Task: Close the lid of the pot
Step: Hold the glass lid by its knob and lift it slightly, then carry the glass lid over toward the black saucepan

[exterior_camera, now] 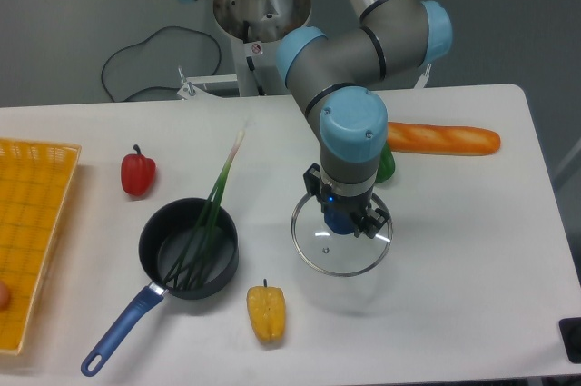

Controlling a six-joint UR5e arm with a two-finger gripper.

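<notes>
The pot lid [340,242] is a round disc of clear glass with a thin metal rim, and it is to the right of the pot [189,248], apart from it, with the yellow pepper [266,311] lower between them. The lid is lifted well clear of the table [472,250]. The gripper [346,220] stands over the centre of the lid with its fingers pinched on the blue knob, which is the only good place to hold, because the glass is smooth and slippery and the rim is too thin. The lid is probably stiff, moderately heavy for its size and fragile, so it should be put down gently and flat. The pot is a small black saucepan with a matte inside and a long blue handle pointing to the lower left. A green onion [211,213] lies with its dark leaves inside the pot and its pale stem out over the back rim; it is soft, but it may stop the lid from sitting level.
</notes>
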